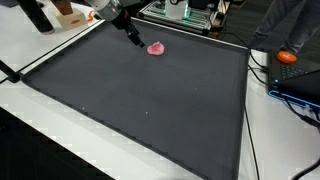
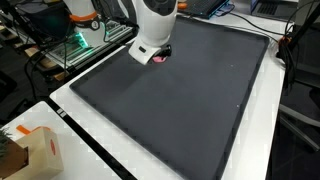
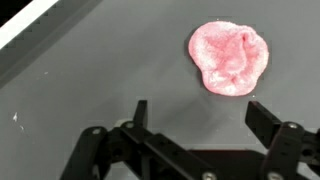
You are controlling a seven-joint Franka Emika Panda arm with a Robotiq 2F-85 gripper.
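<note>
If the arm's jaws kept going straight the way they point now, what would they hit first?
Most likely the bare dark mat: the gripper, jaws open, points down at it, and in the wrist view the pink lump lies off to one side of that line. Depth is unclear.

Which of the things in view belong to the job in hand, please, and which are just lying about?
Job in hand: pink lump, just ahead of the open jaws; black mat under it.
Lying about: cardboard box; orange object off the mat; green-lit equipment.
</note>
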